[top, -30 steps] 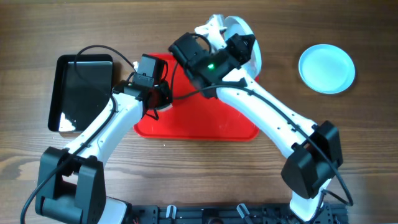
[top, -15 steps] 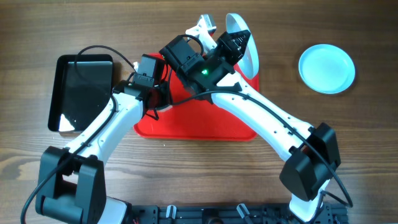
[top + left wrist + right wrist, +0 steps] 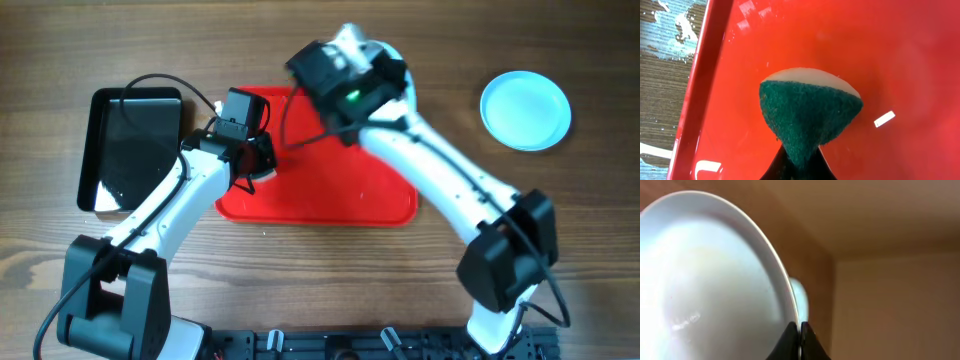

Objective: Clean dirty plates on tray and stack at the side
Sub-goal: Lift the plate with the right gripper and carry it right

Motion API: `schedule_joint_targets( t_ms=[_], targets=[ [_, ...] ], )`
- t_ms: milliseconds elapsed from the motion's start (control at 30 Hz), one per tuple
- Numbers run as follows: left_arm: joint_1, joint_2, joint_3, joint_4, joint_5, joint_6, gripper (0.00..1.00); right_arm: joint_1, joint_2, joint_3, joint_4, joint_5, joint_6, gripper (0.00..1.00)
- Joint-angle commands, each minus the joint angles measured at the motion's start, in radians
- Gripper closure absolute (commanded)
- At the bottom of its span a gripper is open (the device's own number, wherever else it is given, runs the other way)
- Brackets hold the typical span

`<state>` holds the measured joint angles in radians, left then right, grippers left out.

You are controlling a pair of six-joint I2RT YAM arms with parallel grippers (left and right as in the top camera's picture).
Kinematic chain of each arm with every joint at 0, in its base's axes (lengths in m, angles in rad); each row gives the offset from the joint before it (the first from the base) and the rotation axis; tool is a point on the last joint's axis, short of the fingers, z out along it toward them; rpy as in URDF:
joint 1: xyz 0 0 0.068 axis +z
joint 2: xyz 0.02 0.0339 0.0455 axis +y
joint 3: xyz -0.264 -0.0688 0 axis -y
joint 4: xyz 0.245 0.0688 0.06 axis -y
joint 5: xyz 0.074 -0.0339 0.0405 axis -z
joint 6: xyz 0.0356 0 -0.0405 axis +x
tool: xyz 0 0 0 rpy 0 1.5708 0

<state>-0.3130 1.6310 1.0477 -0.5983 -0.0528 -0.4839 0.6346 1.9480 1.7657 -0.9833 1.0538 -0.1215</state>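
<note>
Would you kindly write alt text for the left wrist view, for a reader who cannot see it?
The left gripper pinches a dark green sponge with a pale backing over the red tray; wooden table shows at left.

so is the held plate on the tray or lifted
Lifted: right hand pinches the plate by its rim; wrist view shows no tray beneath.

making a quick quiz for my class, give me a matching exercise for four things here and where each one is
1 sponge
2 lifted plate
3 lone plate
4 black tray

a on the table, far right
b rim pinched in the right gripper
c beside the red tray, on its left
d in the left gripper, over the red tray

Pairs: 1-d, 2-b, 3-a, 4-c
</note>
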Motion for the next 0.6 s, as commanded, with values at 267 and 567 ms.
schedule_joint_targets(
  t_ms=[267,567],
  targets=[
    [0.003,0.007,-0.003,0.001,0.011,0.005,0.96,-0.48,-0.138,0.022,-0.005,-1.01,0.151,0.96],
    [0.003,0.007,-0.003,0.002,0.012,0.005,0.96,-1.122,-0.17,-0.241,0.167,-1.359,0.341,0.96]
  ],
)
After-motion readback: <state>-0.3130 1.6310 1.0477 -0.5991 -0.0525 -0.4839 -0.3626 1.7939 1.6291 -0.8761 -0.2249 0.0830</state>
